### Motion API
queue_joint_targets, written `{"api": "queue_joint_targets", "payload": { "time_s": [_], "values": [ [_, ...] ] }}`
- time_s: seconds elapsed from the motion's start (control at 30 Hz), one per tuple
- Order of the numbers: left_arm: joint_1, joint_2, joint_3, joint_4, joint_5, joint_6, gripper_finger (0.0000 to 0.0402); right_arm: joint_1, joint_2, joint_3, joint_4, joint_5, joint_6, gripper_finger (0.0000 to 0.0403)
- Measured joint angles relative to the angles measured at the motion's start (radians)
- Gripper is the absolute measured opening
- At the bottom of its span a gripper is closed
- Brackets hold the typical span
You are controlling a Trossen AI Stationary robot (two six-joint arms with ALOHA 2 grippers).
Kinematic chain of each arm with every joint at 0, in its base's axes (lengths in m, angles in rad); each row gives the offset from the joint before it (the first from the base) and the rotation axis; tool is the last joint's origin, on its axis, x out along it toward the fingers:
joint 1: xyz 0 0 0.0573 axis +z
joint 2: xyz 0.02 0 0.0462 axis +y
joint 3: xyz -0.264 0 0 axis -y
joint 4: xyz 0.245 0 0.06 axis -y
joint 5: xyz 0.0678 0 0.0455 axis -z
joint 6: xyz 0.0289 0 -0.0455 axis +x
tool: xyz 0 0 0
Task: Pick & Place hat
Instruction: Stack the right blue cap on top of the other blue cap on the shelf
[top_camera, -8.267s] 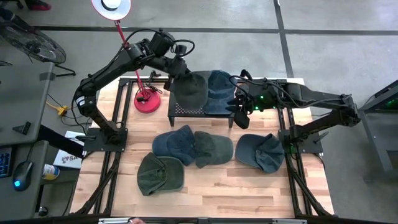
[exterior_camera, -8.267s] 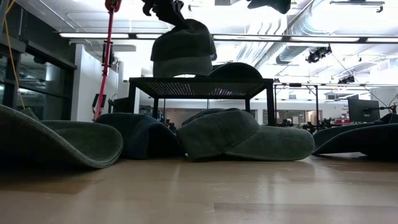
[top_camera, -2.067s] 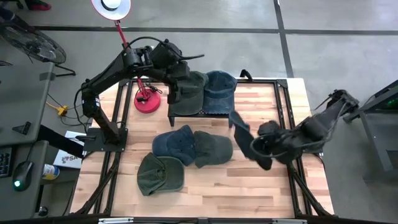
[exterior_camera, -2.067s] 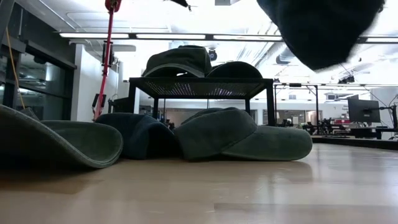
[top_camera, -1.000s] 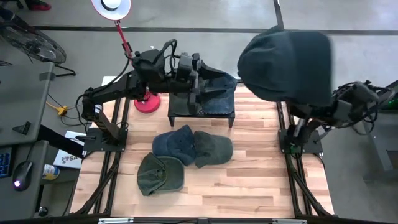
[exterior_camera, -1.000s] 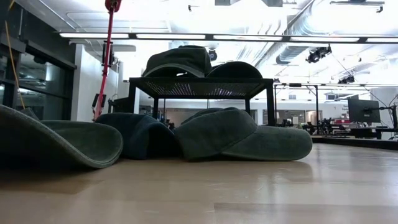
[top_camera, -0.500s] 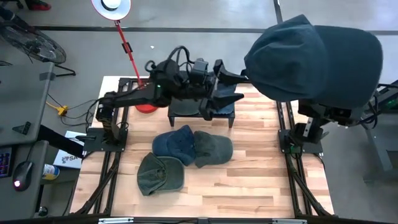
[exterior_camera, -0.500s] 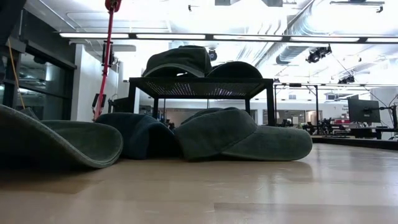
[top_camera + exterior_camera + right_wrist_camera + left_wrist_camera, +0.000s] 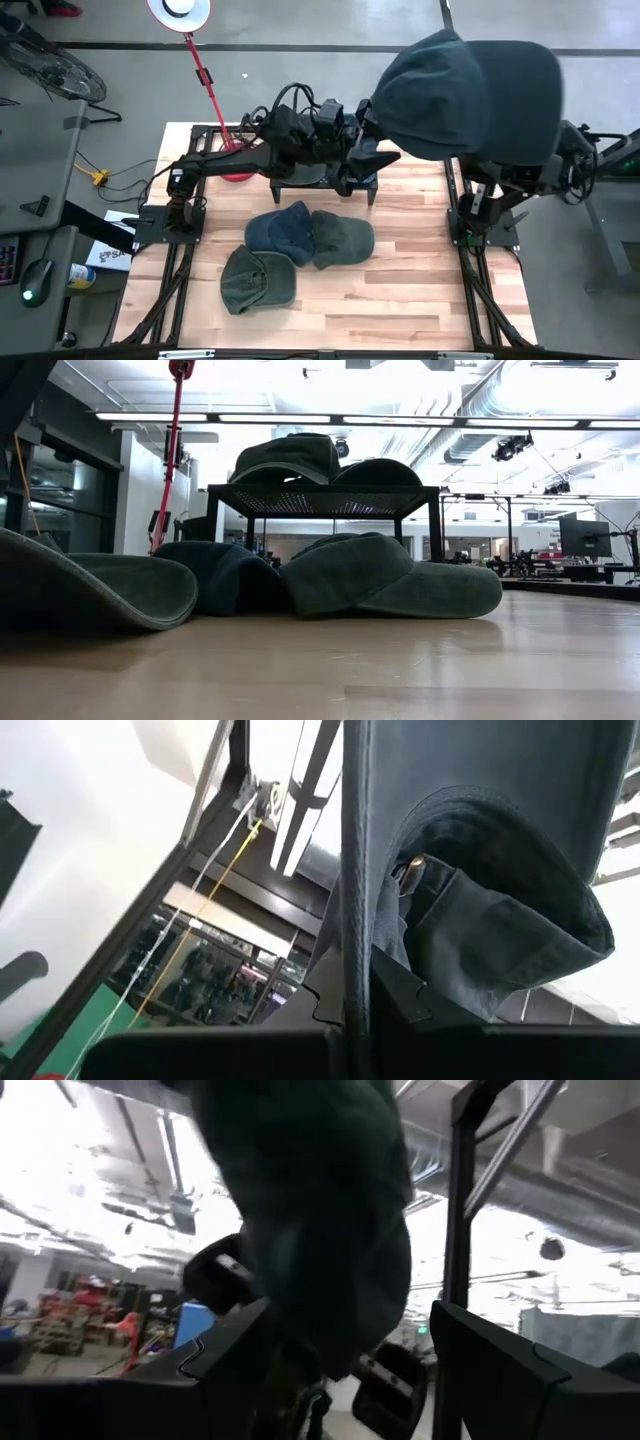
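Observation:
My right gripper (image 9: 357, 1020) is shut on a dark blue-grey hat (image 9: 470, 95), raised high above the table's far right; in the high view the hat hides the gripper. My left gripper (image 9: 372, 168) stands open, raised over the black rack (image 9: 325, 495) and pointing up toward the hat (image 9: 320, 1230), which shows between its fingers. Whether they touch it I cannot tell. Two hats, a green one (image 9: 290, 458) and a dark one (image 9: 385, 472), rest on the rack's top. My right gripper pinches an edge of the hat's cloth (image 9: 355, 950) between its two fingers, beside the brass strap buckle (image 9: 410, 870). The hat is lifted clear of the table and stands above the fingers, its hollow inside (image 9: 480, 920) facing the wrist camera.
Three hats lie on the wooden table in front of the rack: blue (image 9: 280, 228), olive (image 9: 343, 238) and green (image 9: 258, 280). A red lamp stand (image 9: 205, 75) rises at the far left. Black frame rails (image 9: 470, 270) run along both sides.
My left gripper has reached from above the rack toward the table's right edge and up, closing on the held hat, and has opened. My right gripper has lifted the hat high off the table.

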Motion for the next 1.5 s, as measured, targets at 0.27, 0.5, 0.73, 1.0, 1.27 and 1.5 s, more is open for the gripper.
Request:
{"api": "queue_joint_targets", "payload": {
  "time_s": [0.27,0.5,0.73,1.0,1.27,1.5],
  "values": [
    [0.0,0.012,-0.001,0.02,0.023,-0.019,0.0253,-0.042,0.014,0.0,-0.006,-0.01,0.037,0.0008],
    [0.0,0.012,-0.001,0.02,0.018,-0.018,0.013,-0.043,0.013,0.0,-0.005,-0.002,0.034,0.0008],
    [0.002,0.012,-0.001,0.016,0.018,0.016,0.0014,-0.043,0.013,0.0,-0.015,0.01,0.034,0.0008],
    [0.002,0.012,-0.001,0.008,0.036,0.033,0.0004,-0.036,0.011,0.0,-0.044,0.125,0.091,0.0061],
    [0.002,-0.001,-0.003,-0.099,0.072,0.031,0.0002,0.018,-0.012,0.0,-0.206,0.263,0.191,0.0143],
    [0.002,-0.073,-0.001,-0.361,0.076,0.092,0.0001,0.096,-0.034,0.0,-0.457,0.327,0.369,0.0175]
  ]
}}
